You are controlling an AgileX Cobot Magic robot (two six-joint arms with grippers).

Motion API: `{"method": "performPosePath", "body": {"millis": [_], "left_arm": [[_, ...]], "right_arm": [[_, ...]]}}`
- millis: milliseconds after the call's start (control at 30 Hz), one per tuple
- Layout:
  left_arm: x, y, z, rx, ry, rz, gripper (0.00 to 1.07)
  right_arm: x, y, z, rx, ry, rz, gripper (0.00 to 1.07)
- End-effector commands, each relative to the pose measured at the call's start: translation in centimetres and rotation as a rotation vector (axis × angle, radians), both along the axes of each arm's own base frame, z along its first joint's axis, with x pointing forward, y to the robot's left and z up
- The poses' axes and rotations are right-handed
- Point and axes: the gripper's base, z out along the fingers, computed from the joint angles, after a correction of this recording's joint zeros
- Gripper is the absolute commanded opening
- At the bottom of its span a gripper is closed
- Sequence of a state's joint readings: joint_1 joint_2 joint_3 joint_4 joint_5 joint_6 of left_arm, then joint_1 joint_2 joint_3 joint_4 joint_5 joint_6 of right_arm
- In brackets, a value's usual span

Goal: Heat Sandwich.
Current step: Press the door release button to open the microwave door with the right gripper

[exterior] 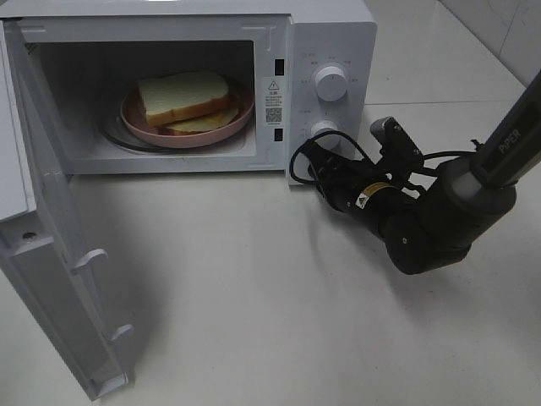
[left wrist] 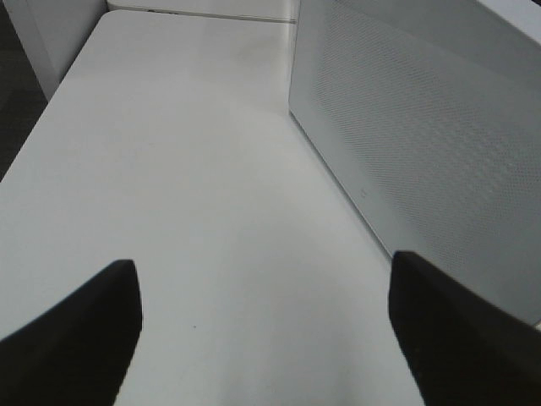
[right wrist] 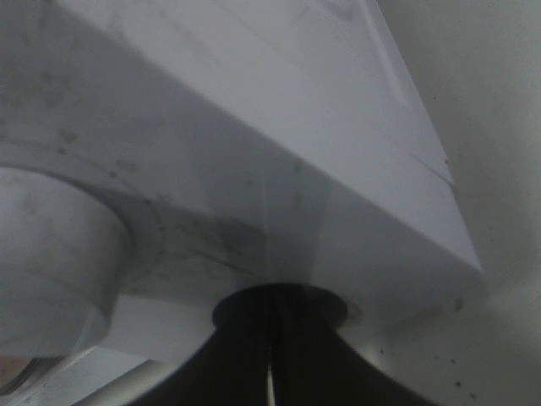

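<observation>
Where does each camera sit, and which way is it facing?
Exterior high: mounted above, looking down at the open microwave, the sandwich inside; only the right arm shows.
Left wrist: low over the table, facing along the microwave door; its open fingers show.
Right wrist: close against the microwave's front, by a knob; shut fingers show.
Shared: high and left wrist both see the door.

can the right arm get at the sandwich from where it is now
Probably yes: the microwave door stands wide open, and nothing lies between the sandwich and the right claw, shut by the lower knob. It would need to open first.
</observation>
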State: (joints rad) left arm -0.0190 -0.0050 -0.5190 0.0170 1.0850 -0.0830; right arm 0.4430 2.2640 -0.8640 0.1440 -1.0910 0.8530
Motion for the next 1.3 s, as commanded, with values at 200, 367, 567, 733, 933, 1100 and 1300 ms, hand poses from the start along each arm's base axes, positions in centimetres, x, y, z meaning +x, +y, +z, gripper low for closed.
{"method": "performPosePath", "body": {"millis": [200,367,567,733,933,1100,1300], "left_arm": [[-0.2,0.1,0.1,0.005,-0.03,0.009,0.76],[-0.2,0.1,0.1,0.005,-0.03,0.009,0.76],[-0.2,0.1,0.1,0.005,-0.03,0.009,0.76],[-0.2,0.1,0.1,0.005,-0.03,0.009,0.76],[-0.2,0.1,0.1,0.005,-0.03,0.009,0.76],[-0.2,0.1,0.1,0.005,-0.03,0.009,0.76],[-0.2,0.1,0.1,0.005,-0.03,0.009,0.76]], "right_arm": [[3.0,-1.3,3.1,0.18,-0.193,-0.174,0.0],[2.8,-1.3,3.0,0.164,-0.192,-0.171,0.0],[1.7,-1.3,2.4,0.099,-0.192,-0.152,0.0],[0.8,-1.4,2.6,0.01,-0.215,-0.094,0.0],[-0.8,-1.7,2.5,-0.114,-0.211,-0.02,0.0],[-1.6,-2.0,2.2,-0.135,-0.188,-0.015,0.0],[-3.8,-3.0,2.4,-0.155,-0.146,-0.01,0.0]]}}
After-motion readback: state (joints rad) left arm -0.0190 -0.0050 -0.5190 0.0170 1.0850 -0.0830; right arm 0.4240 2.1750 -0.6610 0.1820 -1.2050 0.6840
